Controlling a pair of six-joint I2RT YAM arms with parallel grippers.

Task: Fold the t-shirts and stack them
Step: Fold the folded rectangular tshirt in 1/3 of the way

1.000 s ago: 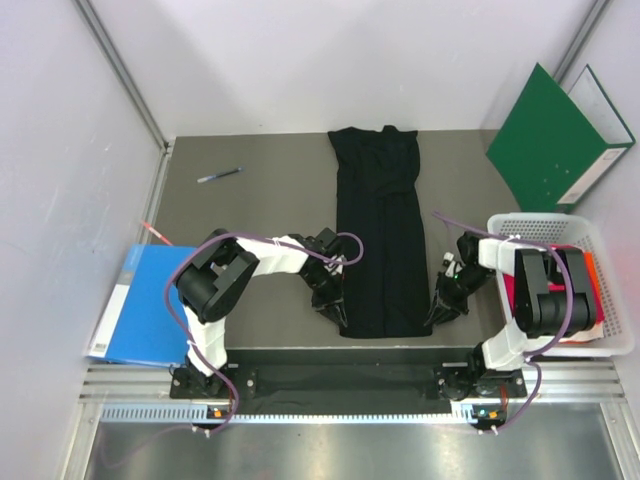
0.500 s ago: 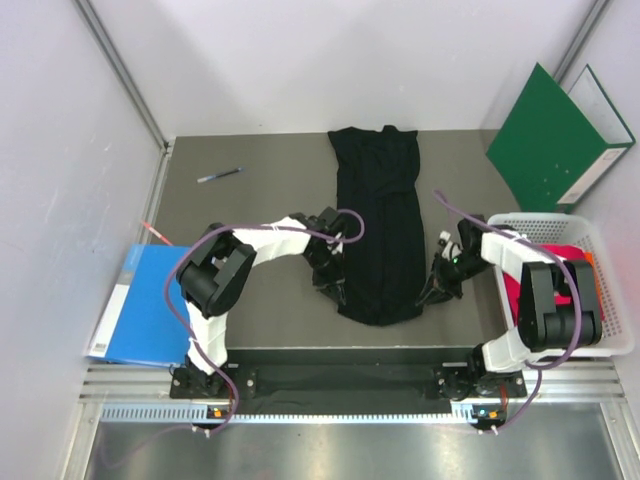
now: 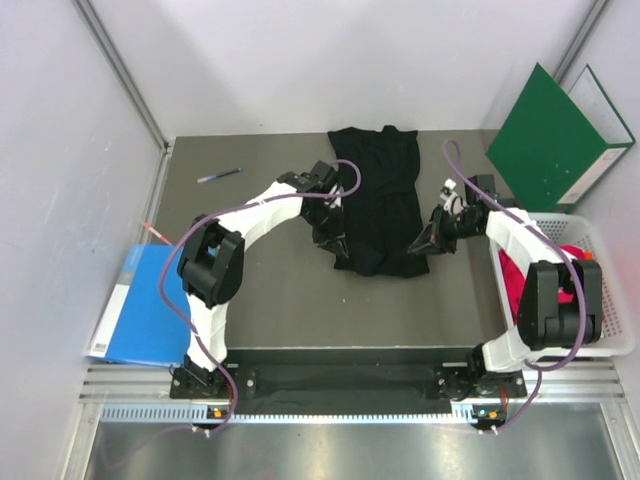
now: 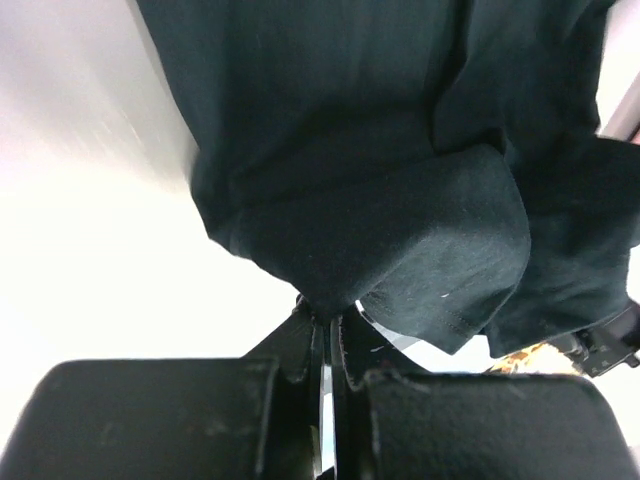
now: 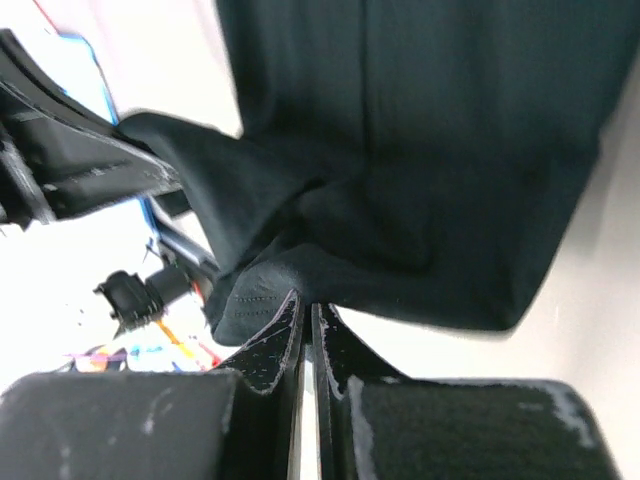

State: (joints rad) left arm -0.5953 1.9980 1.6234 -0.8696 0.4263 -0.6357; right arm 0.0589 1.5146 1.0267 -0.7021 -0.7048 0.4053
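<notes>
Mid-fold, the black t-shirt (image 3: 378,200) on the table (image 3: 270,300) is pinched at its near hem corners by the closed left gripper (image 3: 339,256) and right gripper (image 3: 419,249), and the hem would next need laying toward the collar.

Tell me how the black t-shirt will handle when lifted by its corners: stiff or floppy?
Likely floppy: the black t-shirt sags and bunches between the left gripper and right gripper, each pinching a corner. Probably light, since thin pinches hold it. It may slip: only a small fold of cloth sits in each grip.
</notes>
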